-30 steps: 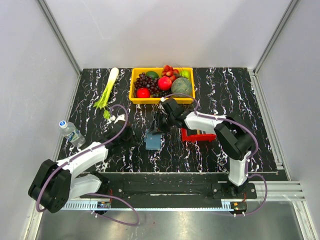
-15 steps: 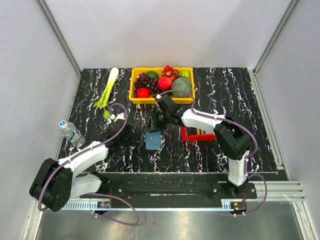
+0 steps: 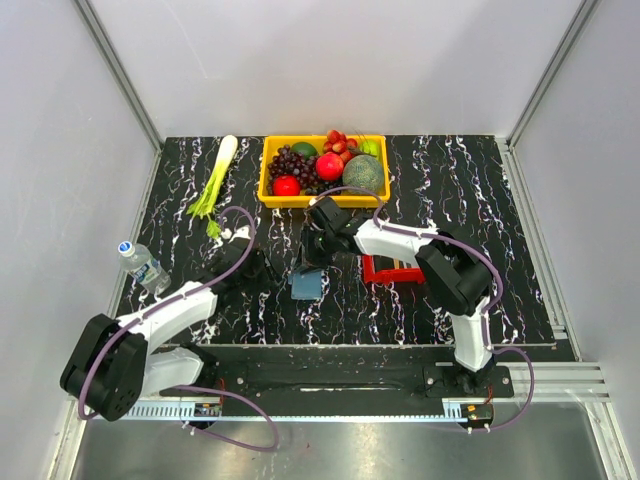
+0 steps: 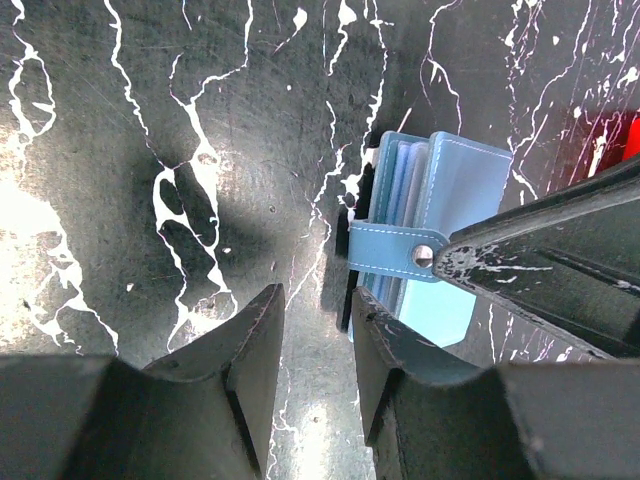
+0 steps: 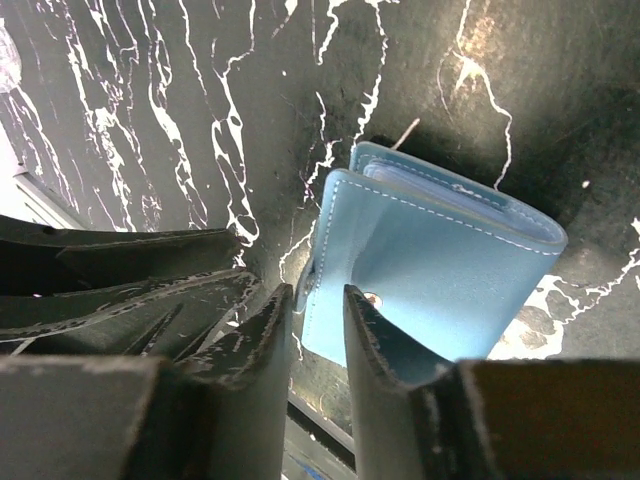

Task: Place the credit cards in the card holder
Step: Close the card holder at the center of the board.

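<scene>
- The blue card holder (image 3: pixel 306 284) is seen lying folded on the black marbled table (image 3: pixel 470 220), near its middle, with pale pockets showing along one edge.
- The holder is placed just left of the red tray (image 3: pixel 395 277) and nearer than the yellow basket (image 3: pixel 268 170) of fruit.
- The left gripper (image 4: pixel 315 297) is held low at the holder's left side. Its fingers are slightly spread, with only bare table seen in the gap.
- The holder's strap (image 4: pixel 385 248), with a metal snap at its end, is seen pointing toward the right gripper.
- The right gripper (image 5: pixel 316 292) is lowered over the holder from the far side. Its fingers are set narrowly apart astride the holder's edge, beside the snap; whether the edge is actually pinched cannot be told.
- A leek (image 3: pixel 215 180) and a water bottle (image 3: pixel 143 265) are seen well apart, at the table's left.
</scene>
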`<act>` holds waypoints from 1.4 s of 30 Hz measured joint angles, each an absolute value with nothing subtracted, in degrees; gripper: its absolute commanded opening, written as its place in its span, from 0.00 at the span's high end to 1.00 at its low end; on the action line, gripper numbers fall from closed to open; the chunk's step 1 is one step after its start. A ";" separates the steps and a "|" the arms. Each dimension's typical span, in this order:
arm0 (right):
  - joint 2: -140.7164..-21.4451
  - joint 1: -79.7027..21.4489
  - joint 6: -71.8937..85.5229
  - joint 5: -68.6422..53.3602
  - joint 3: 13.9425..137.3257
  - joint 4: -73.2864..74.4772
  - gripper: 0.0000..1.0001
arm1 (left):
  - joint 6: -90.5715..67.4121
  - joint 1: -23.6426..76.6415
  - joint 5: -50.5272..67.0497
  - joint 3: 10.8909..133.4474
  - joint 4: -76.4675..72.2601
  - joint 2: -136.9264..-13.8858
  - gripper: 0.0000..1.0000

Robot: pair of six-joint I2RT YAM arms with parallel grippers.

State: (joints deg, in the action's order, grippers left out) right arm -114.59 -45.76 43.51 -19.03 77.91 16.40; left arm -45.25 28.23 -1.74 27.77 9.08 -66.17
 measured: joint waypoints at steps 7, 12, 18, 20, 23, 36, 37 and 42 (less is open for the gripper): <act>-115.57 -45.76 43.22 -19.14 79.35 16.19 0.73 | -45.04 28.12 -1.23 27.77 8.82 -67.26 0.63; -115.94 -45.87 43.22 -19.16 79.35 16.21 0.73 | -45.01 28.12 -1.19 27.77 8.78 -67.35 0.63; -116.22 -46.24 42.85 -19.57 79.37 16.19 0.88 | -45.01 28.05 -1.06 27.77 8.29 -67.37 0.63; -116.22 -46.30 42.81 -19.57 79.37 16.19 0.87 | -45.01 28.05 -1.04 27.77 8.16 -67.37 0.63; -116.22 -46.35 42.68 -19.57 79.37 16.21 0.78 | -44.99 28.05 -1.04 27.77 8.01 -67.37 0.63; -116.20 -46.39 41.63 -18.87 79.37 16.45 0.79 | -44.88 28.01 0.78 27.77 7.81 -68.12 0.63; -116.20 -46.39 41.58 -18.87 79.37 16.45 0.79 | -44.88 28.01 0.84 27.77 7.81 -68.12 0.63; -115.87 -46.39 41.32 -18.37 79.37 16.73 0.78 | -44.86 28.01 0.91 27.77 7.79 -68.23 0.63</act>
State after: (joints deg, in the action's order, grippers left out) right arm -115.87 -46.39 41.32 -18.37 79.37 16.73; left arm -44.86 28.01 0.91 27.77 7.79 -68.23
